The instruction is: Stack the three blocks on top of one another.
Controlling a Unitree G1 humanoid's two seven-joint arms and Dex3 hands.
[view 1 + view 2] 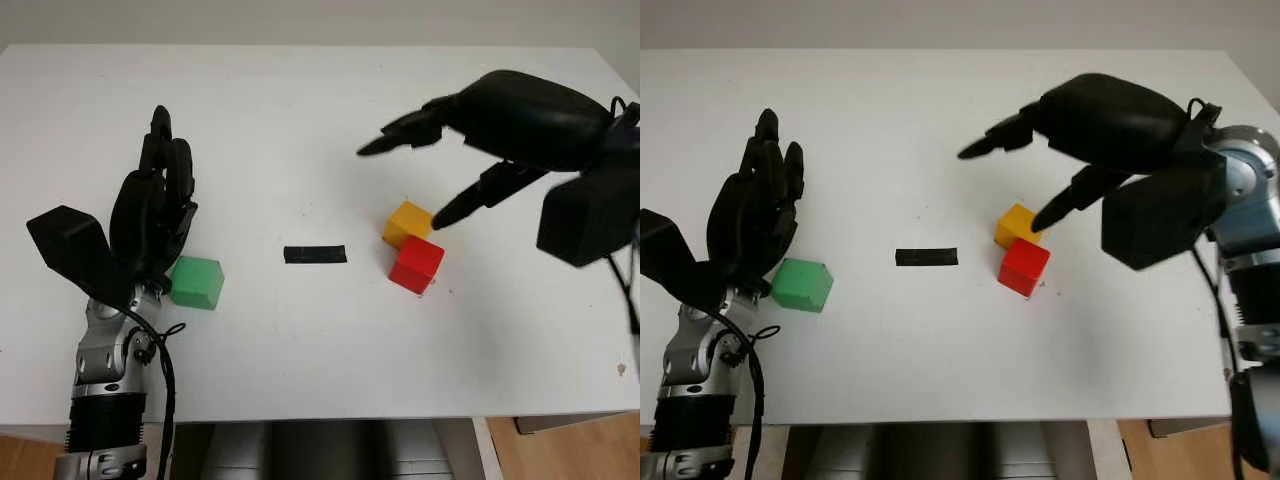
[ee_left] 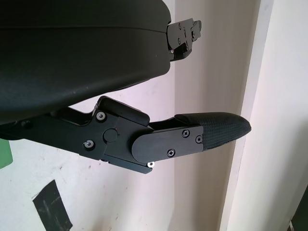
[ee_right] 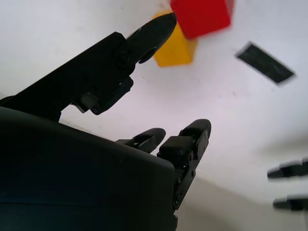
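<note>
A yellow block (image 1: 407, 221) and a red block (image 1: 417, 264) sit touching each other right of the table's middle, the red one nearer me. My right hand (image 1: 420, 165) hovers open above and behind them, its thumb tip close over the yellow block (image 3: 176, 48); the red block (image 3: 199, 17) shows just in front of it. A green block (image 1: 197, 282) lies at the left, right beside my left hand (image 1: 155, 205), which stands open with its fingers pointing away from me.
A short strip of black tape (image 1: 315, 254) lies on the white table (image 1: 300, 120) between the green block and the other two. The table's front edge runs well below the blocks.
</note>
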